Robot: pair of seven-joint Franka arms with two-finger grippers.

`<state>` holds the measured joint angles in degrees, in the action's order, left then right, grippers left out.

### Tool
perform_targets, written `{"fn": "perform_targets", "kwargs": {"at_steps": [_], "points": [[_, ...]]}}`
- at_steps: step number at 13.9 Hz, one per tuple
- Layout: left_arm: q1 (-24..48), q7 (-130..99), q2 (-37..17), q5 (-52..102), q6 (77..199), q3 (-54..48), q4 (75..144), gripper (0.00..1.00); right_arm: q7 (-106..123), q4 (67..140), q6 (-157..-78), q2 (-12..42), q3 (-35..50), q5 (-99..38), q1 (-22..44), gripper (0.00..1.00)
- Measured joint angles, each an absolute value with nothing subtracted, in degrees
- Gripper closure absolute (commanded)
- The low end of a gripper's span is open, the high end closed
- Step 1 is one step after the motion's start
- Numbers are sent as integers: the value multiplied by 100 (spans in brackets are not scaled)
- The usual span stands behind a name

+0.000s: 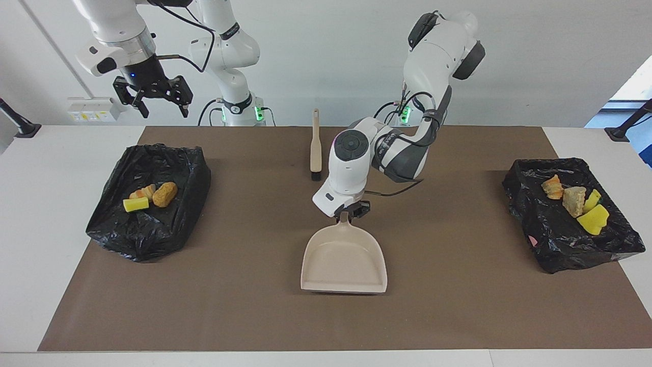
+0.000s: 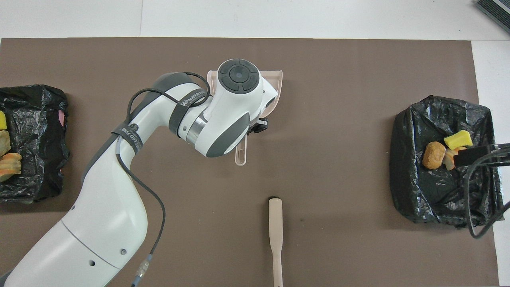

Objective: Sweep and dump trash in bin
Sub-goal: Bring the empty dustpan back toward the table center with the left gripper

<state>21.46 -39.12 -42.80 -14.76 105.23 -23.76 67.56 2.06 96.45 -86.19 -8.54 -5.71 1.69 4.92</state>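
Left gripper (image 1: 347, 211) clamped on the handle of the dustpan (image 1: 344, 261), pan held just above the mat just below the jaws. Right gripper (image 1: 160, 106) raised, jaws wide and empty, above one bin (image 1: 147, 224); trash (image 1: 151, 195) lies inside both bins

A white table (image 1: 66, 285) fills the scene, most of its top covered by a large brown mat (image 1: 244, 306) whose edges leave bare white margins at both ends and along the edge farthest from the robots. A plain white wall (image 1: 550, 61) rises past the table, with a small pale socket box (image 1: 91, 108) mounted low on it toward the right arm's end and a patch of bright blue-tinged daylight, perhaps a window (image 1: 634, 89), toward the left arm's end. Black clamp-like fittings (image 1: 20, 127) sit at both table corners by the wall, and the light is even and soft, casting only faint shadows on the mat.
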Motion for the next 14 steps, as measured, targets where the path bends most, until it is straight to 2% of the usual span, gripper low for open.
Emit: {"fn": "perform_targets", "kwargs": {"at_steps": [11,12,14], "points": [[2380,-4060,-4432,-1475,10615,-2376,6578,100,168,9607,-8617,-801,-588,168,468,0],[2382,-4060,-4437,-1475,10620,-2378,6581,91,168,9576,-8617,-776,-596,168,454,0],[2383,-4060,-4440,-1475,10625,-2379,6582,82,169,9555,-8617,-746,-598,168,436,0]]}}
